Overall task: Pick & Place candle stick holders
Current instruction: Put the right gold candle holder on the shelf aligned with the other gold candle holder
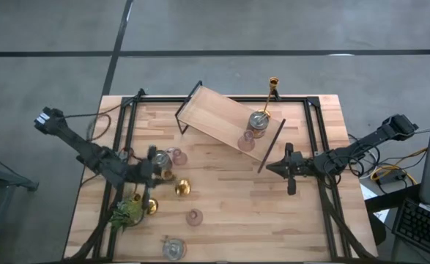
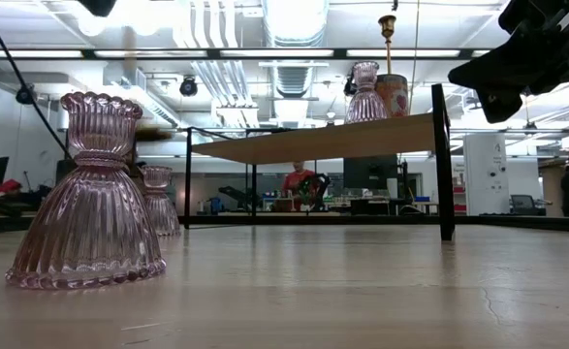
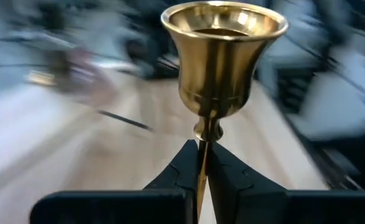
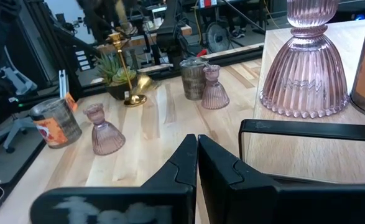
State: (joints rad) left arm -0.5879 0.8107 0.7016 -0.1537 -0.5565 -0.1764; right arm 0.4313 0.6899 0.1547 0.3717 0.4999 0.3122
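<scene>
Now, left gripper (image 3: 202,163): closed on the thin stem of a shiny gold candlestick (image 3: 222,59), keeping it upright for carrying.
Right gripper (image 4: 196,155): closed, empty, waiting beside the wooden shelf (image 1: 218,114).

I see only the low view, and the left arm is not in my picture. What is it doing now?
Observer: The left gripper has its jaws shut on the thin stem of a gold candlestick.
Operator: Where is this arm? I cannot find it.
Observer: The high view shows it on the left side, near the plant.
Operator: I see a dark arm at my top right. Does it carry anything?
Observer: No. That is the right gripper. Its jaws are shut with nothing between them, close to the end rail of the shelf.
</scene>
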